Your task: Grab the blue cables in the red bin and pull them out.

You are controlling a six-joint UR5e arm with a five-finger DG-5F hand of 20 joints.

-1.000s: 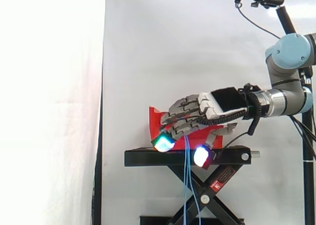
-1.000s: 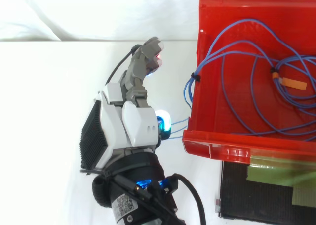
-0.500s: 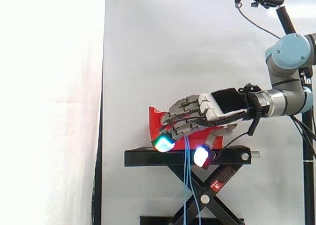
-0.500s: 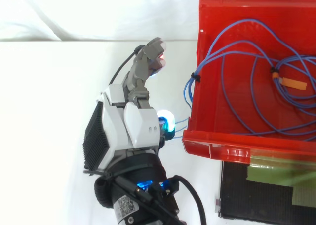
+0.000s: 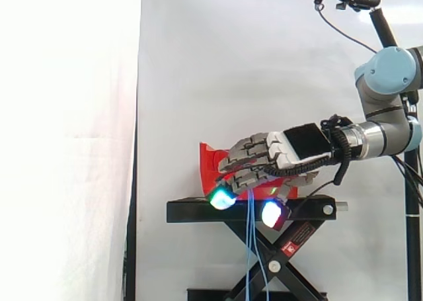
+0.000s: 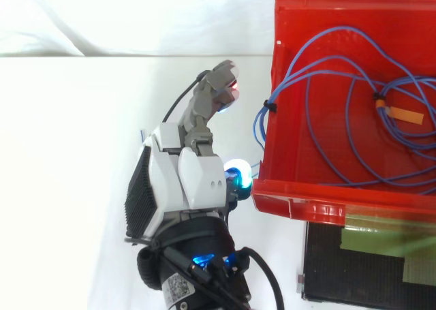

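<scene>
The robot hand has edged right toward the red bin since a moment ago. Its cyan-lit fingertip, which stood a little off the bin's lower left corner, now sits right against it, and the raised fingers reach closer to the bin's left wall. In the side view the robot hand has also dipped slightly toward the black stand.

Its fingers are spread and only gently bent, gripping nothing. Most of the blue cables lie coiled inside the bin on the right of the top view. A few strands spill over the left wall and, in the side view, hang down past the stand between the fingertips and the thumb.

This looks like the final approach: the strands are in reach, but the grasp is not yet made.
</scene>
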